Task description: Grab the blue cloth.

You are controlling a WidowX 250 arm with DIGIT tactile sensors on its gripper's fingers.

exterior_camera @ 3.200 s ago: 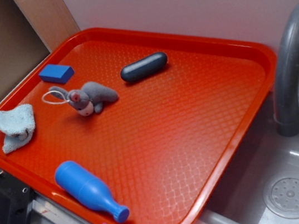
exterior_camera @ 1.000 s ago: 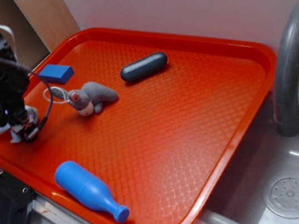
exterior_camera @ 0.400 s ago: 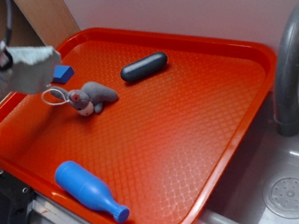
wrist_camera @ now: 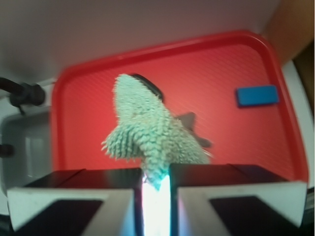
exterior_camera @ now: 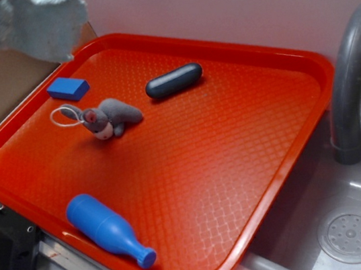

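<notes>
Above one tray [exterior_camera: 306, 68], one blue cloth [exterior_camera: 28, 25] (pinched), fingers [wrist_camera: 69, 206] closed

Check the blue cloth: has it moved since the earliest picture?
Yes. The blue cloth has risen off the red tray, now hanging above the dark-blue block, pinched by the tool.
</notes>
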